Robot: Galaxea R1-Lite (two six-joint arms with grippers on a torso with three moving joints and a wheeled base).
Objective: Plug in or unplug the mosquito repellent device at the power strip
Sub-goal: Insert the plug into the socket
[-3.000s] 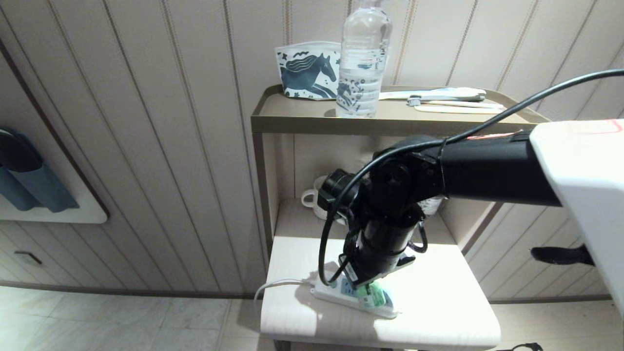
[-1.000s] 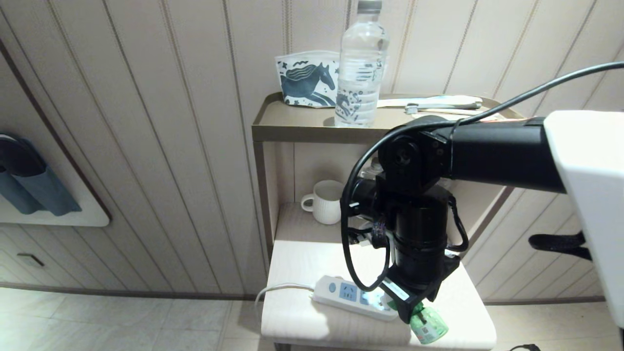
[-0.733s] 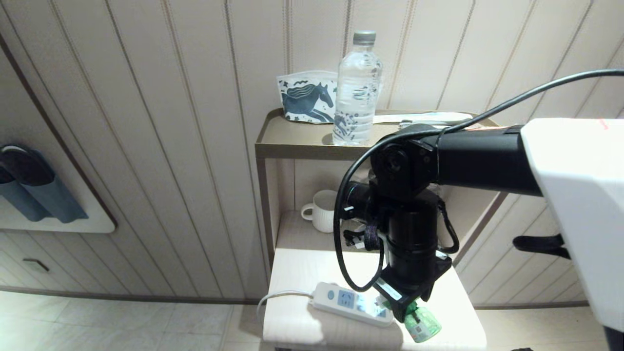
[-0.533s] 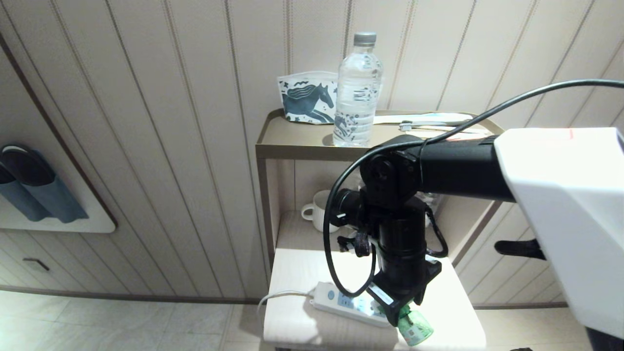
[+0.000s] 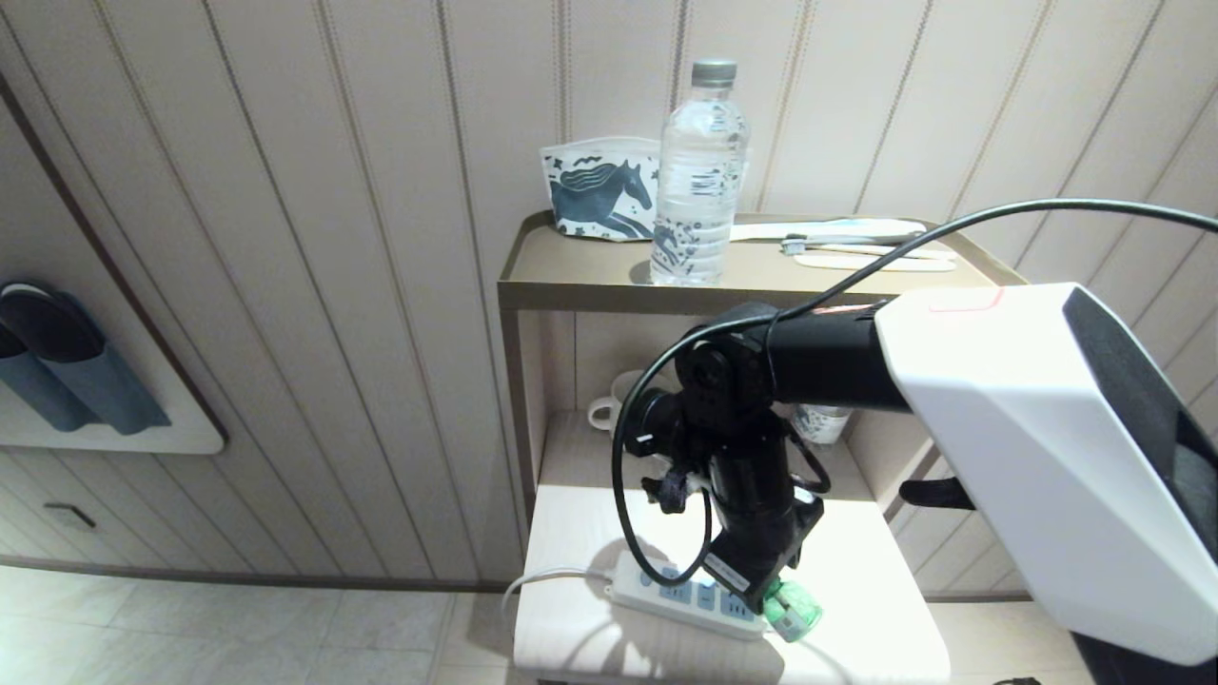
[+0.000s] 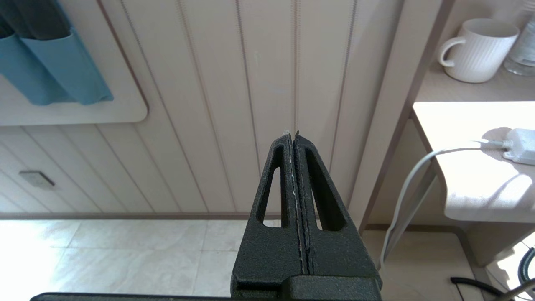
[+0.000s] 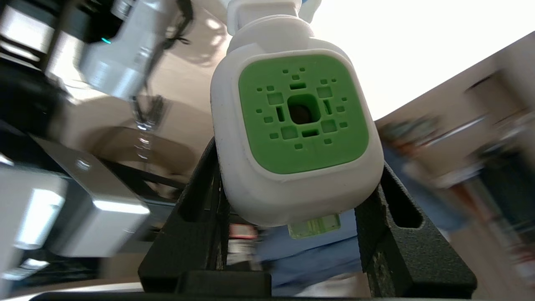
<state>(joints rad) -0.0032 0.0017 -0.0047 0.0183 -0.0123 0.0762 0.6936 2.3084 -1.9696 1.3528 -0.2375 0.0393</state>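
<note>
The mosquito repellent device, a green bottle with a white-and-green head, hangs tilted at the right end of the power strip. My right gripper comes down from above and is shut on the white head, one black finger on each side. Whether its prongs sit in a socket I cannot tell. The strip lies on the white lower shelf; its cord end also shows in the left wrist view. My left gripper is parked left of the stand, shut and empty.
A white mug stands at the back of the lower shelf behind my arm. On the top shelf are a water bottle, a horse-print pouch and toothbrushes. The strip's white cord hangs off the shelf's left edge.
The whole view has shifted as the camera moved. My right gripper has carried the device left, from beyond the strip's right end to right against it.
</note>
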